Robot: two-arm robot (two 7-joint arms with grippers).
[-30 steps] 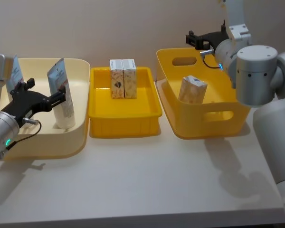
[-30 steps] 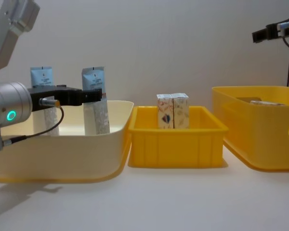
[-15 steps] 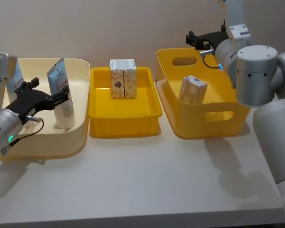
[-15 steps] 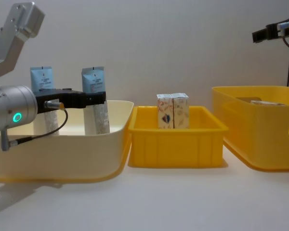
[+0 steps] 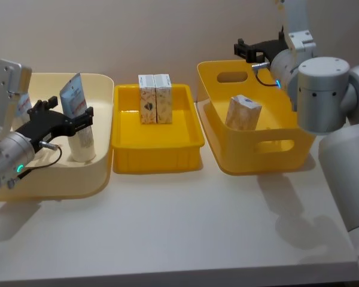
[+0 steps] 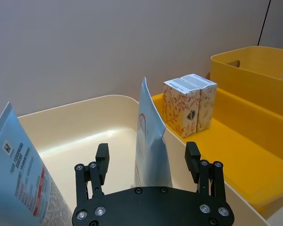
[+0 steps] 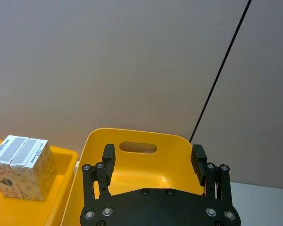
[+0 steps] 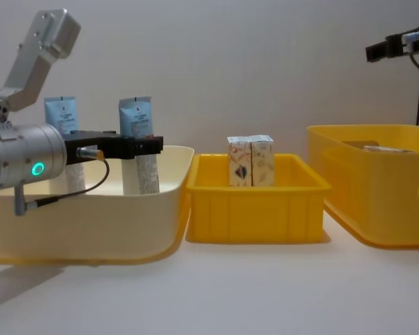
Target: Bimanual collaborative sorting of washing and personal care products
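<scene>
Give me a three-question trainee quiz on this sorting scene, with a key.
1. True or false: the left gripper is shut on the squeeze tube.
2. How many cartons stand in the middle yellow tray? A one, B two, C three.
3. Fill in: the right gripper hangs open above the back of the big yellow bin that holds one ___.
Key: 1 false, it is open, astride the tube; 2 B; 3 carton.

A plain beige wall (image 5: 137,36) runs across the top of the frame. Below it, a white table (image 5: 185,227) fills the lower half, with soft shadows on it.
</scene>
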